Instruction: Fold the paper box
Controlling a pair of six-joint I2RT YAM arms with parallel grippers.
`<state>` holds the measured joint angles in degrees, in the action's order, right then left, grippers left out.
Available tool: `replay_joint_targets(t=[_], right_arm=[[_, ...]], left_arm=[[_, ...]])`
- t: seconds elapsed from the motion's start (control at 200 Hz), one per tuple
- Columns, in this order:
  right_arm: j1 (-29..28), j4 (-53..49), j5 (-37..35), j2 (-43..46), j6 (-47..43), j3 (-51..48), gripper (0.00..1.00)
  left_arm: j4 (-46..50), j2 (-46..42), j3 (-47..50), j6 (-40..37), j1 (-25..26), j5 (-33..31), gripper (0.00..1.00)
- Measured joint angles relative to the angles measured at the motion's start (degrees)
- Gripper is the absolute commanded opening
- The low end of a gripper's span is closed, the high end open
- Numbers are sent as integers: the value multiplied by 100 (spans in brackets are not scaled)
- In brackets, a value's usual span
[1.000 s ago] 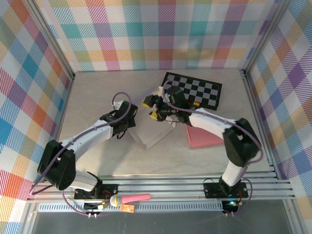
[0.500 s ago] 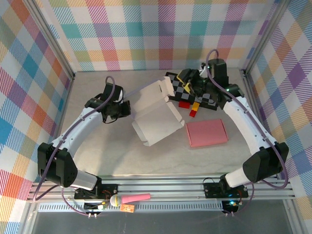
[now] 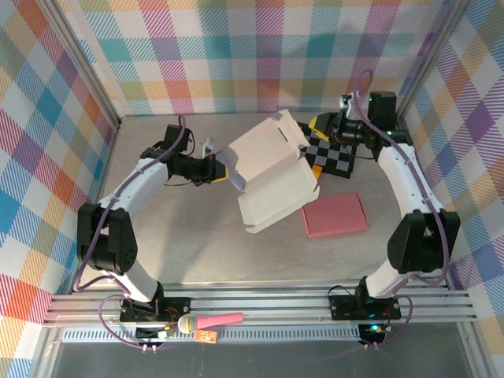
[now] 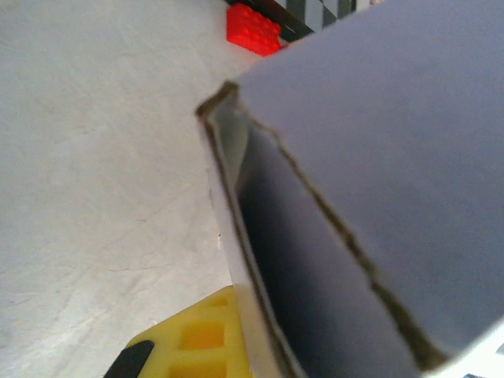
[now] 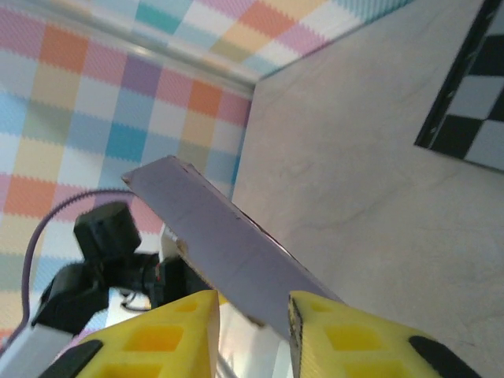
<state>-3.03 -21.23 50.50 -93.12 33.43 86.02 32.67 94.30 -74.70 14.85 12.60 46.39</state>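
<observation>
Overhead, you see the paper box (image 3: pixel 272 169) at the frame's middle. The left gripper (image 3: pixel 219 168) is pinched onto its left flap, and the right gripper (image 3: pixel 316 127) is at its upper right corner. Your right wrist view adds that those yellow fingers (image 5: pixel 346 335) stand apart, with a box panel beyond their tips and nothing between them. The left wrist view gives you a blurred box wall, one yellow finger (image 4: pixel 197 339) cut off at the bottom, and a red brick (image 4: pixel 253 27) at the top.
</observation>
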Motion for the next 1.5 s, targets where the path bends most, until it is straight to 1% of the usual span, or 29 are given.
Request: replay_joint_targets(t=[0.115, 0.26, 0.45, 0.62, 0.935, 1.105, 1.195, 1.29, 1.5], right_arm=[[-15, 37, 439, -341, -192, 151, 33], [-15, 61, 809, -415, -380, 289, 33], [-39, 376, 1191, -415, -275, 304, 33], [-50, 542, 1307, -385, -219, 302, 33], [-249, 334, 1320, -240, -428, 302, 35], [-437, -68, 1259, -240, -715, 376, 36], [-525, -310, 1119, -240, -925, 476, 42], [-608, -656, 828, -240, -1252, 608, 46], [-793, -1351, -11, -238, -1965, 881, 47]], left_arm=[[4, 92, -85, -98, -4, 352, 0], [11, 127, -240, -168, -4, 667, 0], [28, 179, -251, -260, -4, 824, 0], [72, 199, -251, -297, -4, 822, 0], [199, 208, -299, -380, -4, 824, 0], [319, 208, -313, -417, -4, 824, 0], [345, 208, -313, -426, -4, 824, 0], [361, 208, -315, -466, -4, 824, 0], [577, 210, -365, -584, -4, 822, 0]])
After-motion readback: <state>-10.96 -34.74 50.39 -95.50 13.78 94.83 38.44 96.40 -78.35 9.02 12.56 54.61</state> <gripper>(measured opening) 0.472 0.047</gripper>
